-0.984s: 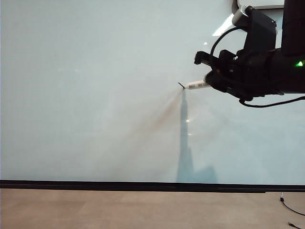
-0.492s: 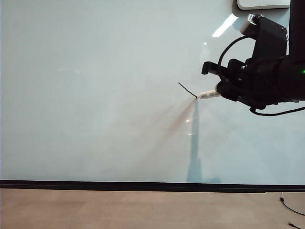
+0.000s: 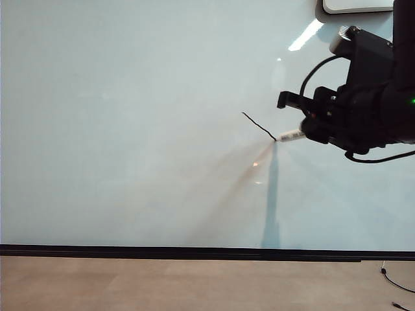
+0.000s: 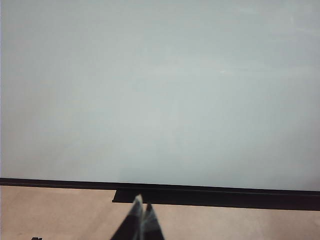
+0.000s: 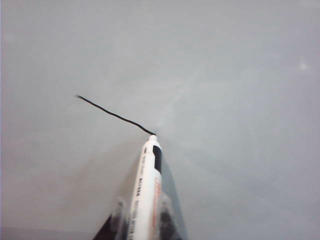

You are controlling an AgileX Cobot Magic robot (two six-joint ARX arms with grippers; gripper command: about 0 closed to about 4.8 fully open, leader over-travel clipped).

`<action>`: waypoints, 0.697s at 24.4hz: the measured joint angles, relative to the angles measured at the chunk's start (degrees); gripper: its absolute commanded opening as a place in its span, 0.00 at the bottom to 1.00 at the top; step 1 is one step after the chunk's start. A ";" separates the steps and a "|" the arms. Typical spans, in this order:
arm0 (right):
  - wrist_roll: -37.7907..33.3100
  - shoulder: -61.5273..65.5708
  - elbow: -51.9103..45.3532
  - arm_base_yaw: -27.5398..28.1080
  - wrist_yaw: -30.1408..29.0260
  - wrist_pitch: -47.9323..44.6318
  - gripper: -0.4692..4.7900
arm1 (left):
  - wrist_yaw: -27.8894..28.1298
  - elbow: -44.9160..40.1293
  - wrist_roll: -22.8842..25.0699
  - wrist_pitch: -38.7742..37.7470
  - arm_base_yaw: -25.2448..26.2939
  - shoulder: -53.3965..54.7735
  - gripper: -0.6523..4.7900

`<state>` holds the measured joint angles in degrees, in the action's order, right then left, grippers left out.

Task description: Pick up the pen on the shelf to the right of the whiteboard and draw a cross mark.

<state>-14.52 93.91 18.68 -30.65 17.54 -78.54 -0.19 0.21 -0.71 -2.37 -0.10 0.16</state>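
My right gripper [image 3: 310, 131] [image 5: 141, 210] is shut on the white pen [image 3: 293, 135] [image 5: 146, 192], at the right of the exterior view. The pen's dark tip touches the pale whiteboard [image 3: 130, 129] [image 5: 240, 100] [image 4: 160, 90]. One thin black stroke [image 3: 258, 126] [image 5: 114, 115] runs on the board from its upper left end down to the pen tip; it is a single line, not a full cross mark. My left gripper [image 4: 142, 205] is shut, empty, and points toward the whiteboard. The shelf is hidden.
A black strip [image 3: 194, 253] edges the board's bottom, with tan floor [image 3: 162, 285] below it. A thin cable [image 3: 394, 282] lies on the floor at the lower right. A white-framed object [image 3: 356, 6] shows at the upper right corner. The pen's shadow [image 3: 270, 194] falls down the board.
My right gripper moved right and downward with the pen, and the black stroke grew from a tiny mark into a longer slanting line. The left gripper shows no motion.
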 measured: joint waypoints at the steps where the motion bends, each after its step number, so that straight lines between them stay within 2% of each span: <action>1: 0.00 0.00 -0.15 0.00 0.37 0.00 0.08 | 0.00 0.00 0.00 0.00 0.00 0.00 0.11; 17: -0.20 0.00 -0.92 0.02 4.74 1.18 0.08 | 0.00 0.00 0.02 0.00 0.00 0.00 0.11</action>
<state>-14.72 93.91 17.76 -30.63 22.28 -77.36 -0.19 0.21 -0.69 -2.37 -0.10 0.16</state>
